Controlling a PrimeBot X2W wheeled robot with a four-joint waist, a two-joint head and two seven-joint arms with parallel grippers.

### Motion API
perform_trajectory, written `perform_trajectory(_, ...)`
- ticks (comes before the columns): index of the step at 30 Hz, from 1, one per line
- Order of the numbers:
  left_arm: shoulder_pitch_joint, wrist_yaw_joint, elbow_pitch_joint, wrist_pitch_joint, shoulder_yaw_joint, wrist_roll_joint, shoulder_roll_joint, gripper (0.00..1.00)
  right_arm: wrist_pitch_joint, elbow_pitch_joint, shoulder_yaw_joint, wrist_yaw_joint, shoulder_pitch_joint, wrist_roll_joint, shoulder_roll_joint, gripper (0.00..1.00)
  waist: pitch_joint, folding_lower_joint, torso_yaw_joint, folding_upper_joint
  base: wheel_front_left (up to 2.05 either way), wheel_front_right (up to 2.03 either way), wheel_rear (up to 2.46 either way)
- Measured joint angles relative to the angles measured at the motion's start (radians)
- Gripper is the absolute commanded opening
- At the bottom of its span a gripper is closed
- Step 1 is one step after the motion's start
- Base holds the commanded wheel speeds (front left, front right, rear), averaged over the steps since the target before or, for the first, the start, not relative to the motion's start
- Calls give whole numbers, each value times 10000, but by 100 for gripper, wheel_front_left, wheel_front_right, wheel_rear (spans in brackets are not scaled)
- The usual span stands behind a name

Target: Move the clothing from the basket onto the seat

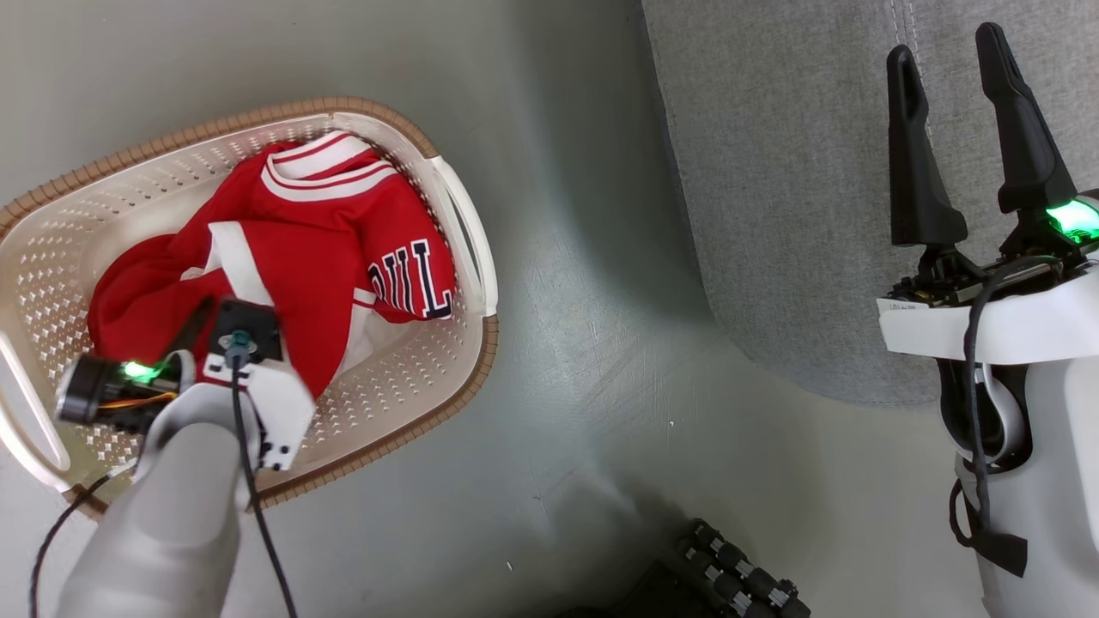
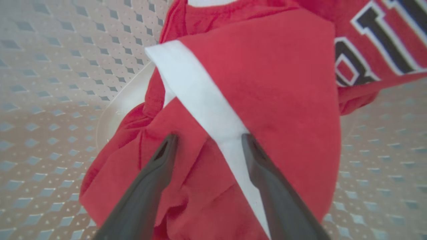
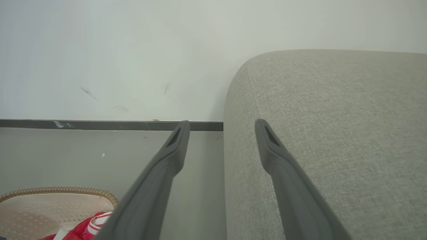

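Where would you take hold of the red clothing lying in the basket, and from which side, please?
Probably best to grip the bunched fold crossed by the white stripe, near the middle of the red clothing. Come straight down from above: the basket walls block the sides, and the open left gripper straddles that ridge.

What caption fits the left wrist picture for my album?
Open left gripper over the red clothing in the cream basket.
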Motion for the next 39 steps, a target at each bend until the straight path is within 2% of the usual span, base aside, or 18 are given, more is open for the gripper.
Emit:
perform_trajectory(6, -324, -545, -59, -433, 8, -362, -499, 100, 0, 36, -8, 0, -39, 0, 2, 100, 50, 0, 6, 0, 0, 0, 0)
perform_trajectory(9, -447, -650, -50, -602, 48, -556, -560, 100, 0, 40, -6, 0, -157, 0, 4, 100, 54, 0, 8, 0, 0, 0, 0)
perform_trajectory(10, -482, -683, -19, -602, 58, -587, -556, 91, 0, 42, -6, 0, -177, 0, 6, 100, 56, 0, 9, 0, 0, 0, 0)
perform_trajectory(12, -546, -694, 63, -612, 61, -589, -539, 51, 0, 50, -6, 0, -184, 0, 8, 100, 60, 0, 9, 0, 0, 0, 0)
perform_trajectory(14, -569, -763, 174, -612, 48, -587, -546, 32, 0, 54, -8, 0, -184, 0, 8, 100, 63, 0, 10, 0, 0, 0, 0)
perform_trajectory(15, -570, -763, 240, -612, 42, -587, -545, 0, 0, 54, -10, 0, -184, -2, 10, 100, 65, 0, 11, 0, 0, 0, 0)
perform_trajectory(25, -818, -853, 244, -1225, -140, -487, -546, 0, 0, 161, -267, 0, -218, -4, 19, 100, 7, 0, 118, 0, 0, 0, 0)
perform_trajectory(34, -840, -828, -500, -1674, -397, -194, -558, 0, 0, 324, 38, 0, -522, -2, 17, 100, -216, 0, 404, 0, 0, 0, 0)
perform_trajectory(39, -742, -654, -1103, -1837, -389, -138, -522, 0, 0, 470, 198, 0, -599, -2, -150, 100, -407, 0, 609, 0, 0, 0, 0)
